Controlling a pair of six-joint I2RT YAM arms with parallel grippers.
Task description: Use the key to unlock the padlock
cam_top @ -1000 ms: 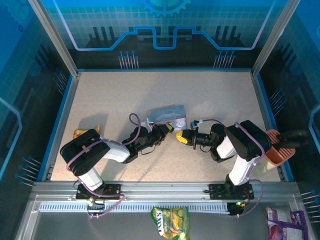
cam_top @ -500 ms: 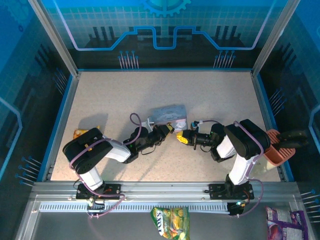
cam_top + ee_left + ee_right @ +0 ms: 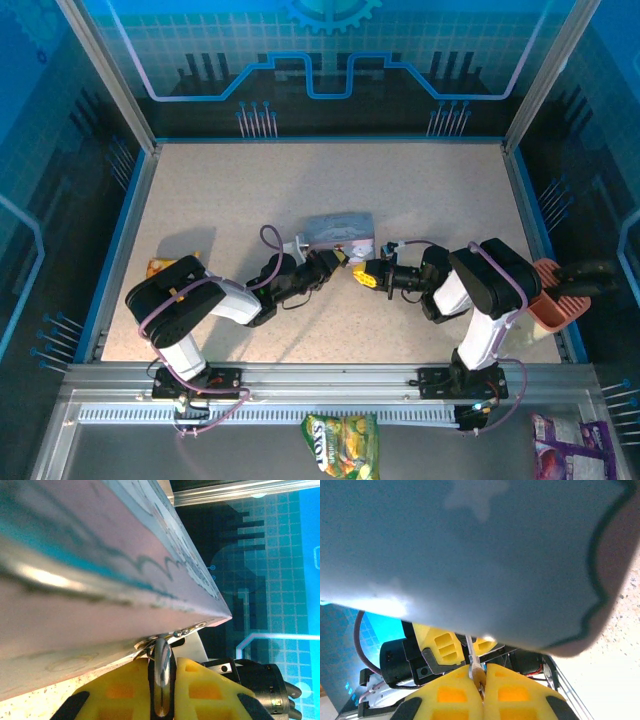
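The lilac tin (image 3: pixel 338 229) lies at mid-table with both grippers meeting at its near side. My left gripper (image 3: pixel 340 263) is shut on the padlock (image 3: pixel 161 677), a small shiny metal body pinched between the yellow fingers (image 3: pixel 116 690) and hanging from the tin's hasp (image 3: pixel 150 642). My right gripper (image 3: pixel 366 275) is shut on the key (image 3: pixel 474 661), a thin metal sliver sticking out of its fingertips (image 3: pixel 455 692) toward the left gripper's yellow fingers (image 3: pixel 440 642). The key's tip and the padlock's keyhole are hidden under the tin (image 3: pixel 470 555).
An orange packet (image 3: pixel 160 267) lies at the table's left edge. A terracotta bowl (image 3: pixel 553 303) with a dark object sits at the right edge. A snack bag (image 3: pixel 340 440) and a purple packet (image 3: pixel 570 440) lie in front of the arm bases.
The tin has settled slightly flatter and the left arm has shifted a touch. Both grippers hold the same grip at the same spot.
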